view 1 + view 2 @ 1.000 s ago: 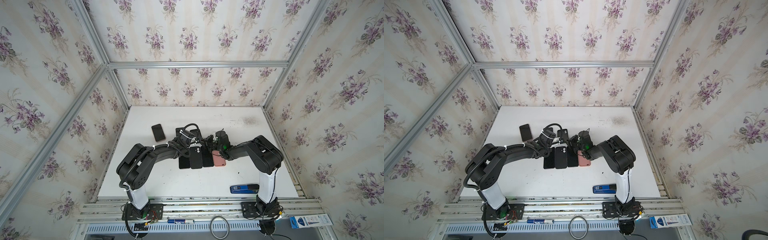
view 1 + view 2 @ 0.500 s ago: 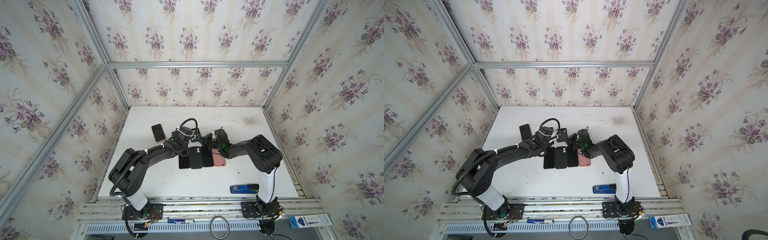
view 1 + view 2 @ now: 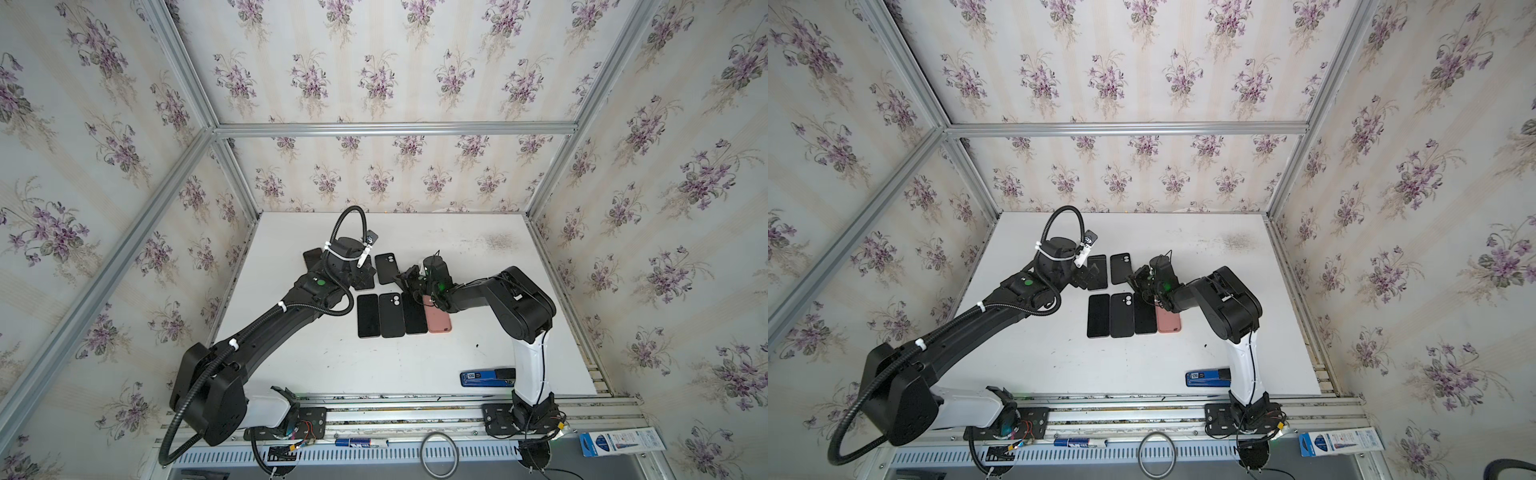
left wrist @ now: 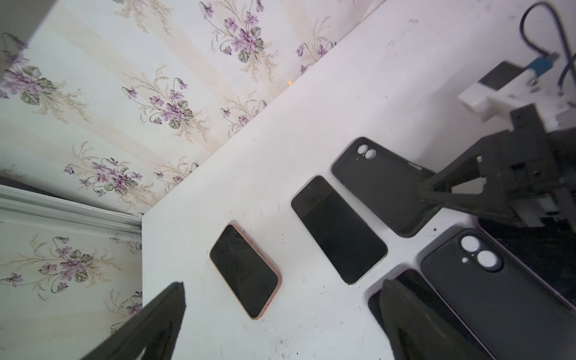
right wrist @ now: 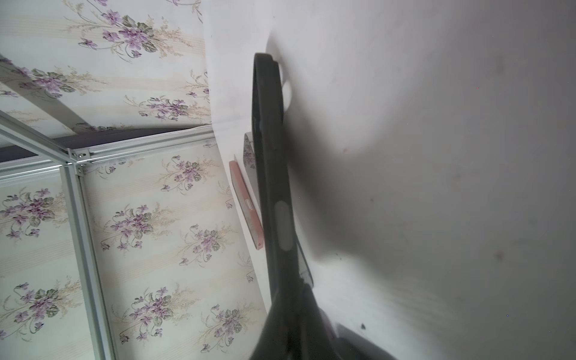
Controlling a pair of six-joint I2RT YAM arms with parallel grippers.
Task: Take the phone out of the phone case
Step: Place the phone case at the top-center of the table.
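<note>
Left wrist view: left claw (image 4: 282,283) spread wide, holds nothing. Right claw (image 4: 433,191) pinches black case (image 4: 380,180) end. Bare counter (image 4: 311,109) reaches wall (image 4: 124,93).

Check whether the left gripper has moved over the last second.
Yes. The left gripper has risen almost straight up from behind the row of four phones, and now stands open.

The phone (image 4: 339,229) is out of its cover: a black slab lying flat on the white table (image 4: 311,124), dark screen up. Just beside it and parallel, with a narrow gap between them, lies the empty black phone case (image 4: 380,184), open side up, its two round camera cutouts toward the back wall.
</note>
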